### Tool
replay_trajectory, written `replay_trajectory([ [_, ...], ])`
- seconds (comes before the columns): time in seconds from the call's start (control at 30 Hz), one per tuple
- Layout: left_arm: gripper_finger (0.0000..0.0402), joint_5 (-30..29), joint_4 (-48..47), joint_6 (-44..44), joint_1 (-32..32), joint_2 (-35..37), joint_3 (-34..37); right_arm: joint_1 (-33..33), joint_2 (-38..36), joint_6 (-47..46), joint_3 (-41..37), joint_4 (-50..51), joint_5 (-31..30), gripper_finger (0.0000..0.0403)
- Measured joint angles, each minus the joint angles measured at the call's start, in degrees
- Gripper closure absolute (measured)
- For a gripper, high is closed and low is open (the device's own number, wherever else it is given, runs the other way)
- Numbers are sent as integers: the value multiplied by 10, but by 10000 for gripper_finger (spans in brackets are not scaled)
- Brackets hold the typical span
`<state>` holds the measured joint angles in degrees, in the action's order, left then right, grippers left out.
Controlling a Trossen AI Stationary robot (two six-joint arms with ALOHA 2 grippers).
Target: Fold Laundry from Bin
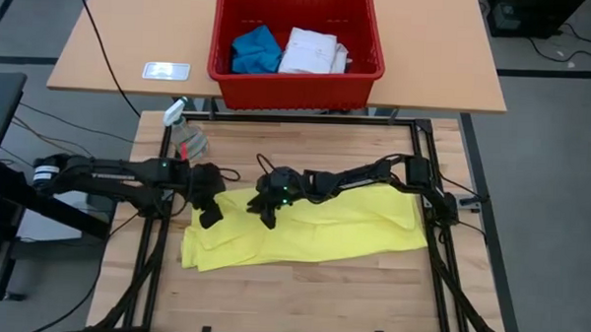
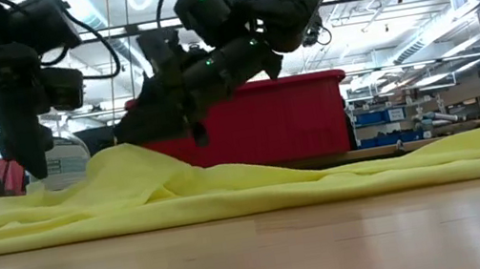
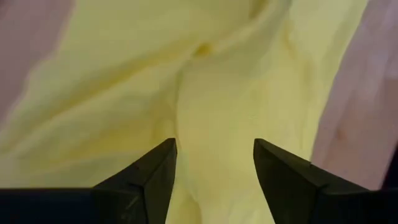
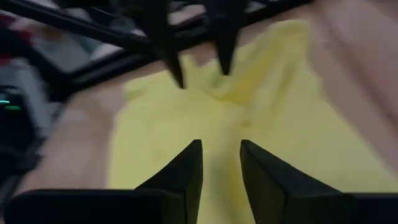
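The left gripper (image 1: 211, 214) hangs over the yellow shirt's (image 1: 313, 234) left end, fingers apart, holding nothing. The right gripper (image 1: 268, 212), just beside it, has fingers partly apart over a raised ridge, nothing visibly clamped. The shirt lies in a long, fairly flat strip on the table (image 1: 301, 294), the bin (image 1: 296, 85) behind it. Closing here may pinch both layers and drag the shirt crooked.

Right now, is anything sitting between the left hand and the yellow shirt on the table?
Nothing visible: the left hand is open directly over the yellow shirt, with only bare cloth between its fingers.
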<state>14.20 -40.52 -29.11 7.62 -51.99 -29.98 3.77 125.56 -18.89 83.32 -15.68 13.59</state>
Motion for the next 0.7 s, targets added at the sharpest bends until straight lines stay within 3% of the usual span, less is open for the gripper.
replay_trajectory([
  [0.13, 182, -6, -10, -1, -7, 9, 0, 17, 0, 25, 13, 25, -25, 274],
  [0.43, 182, -8, 25, -22, -25, 2, 34, 37, 0, 14, 18, 31, 4, 216],
  [0.53, 182, -8, 38, -59, -27, 2, 49, 33, 0, -22, 18, 39, -29, 213],
  [0.7, 182, -7, 40, -83, -27, 3, 18, 24, 0, -34, 18, 44, -32, 226],
])
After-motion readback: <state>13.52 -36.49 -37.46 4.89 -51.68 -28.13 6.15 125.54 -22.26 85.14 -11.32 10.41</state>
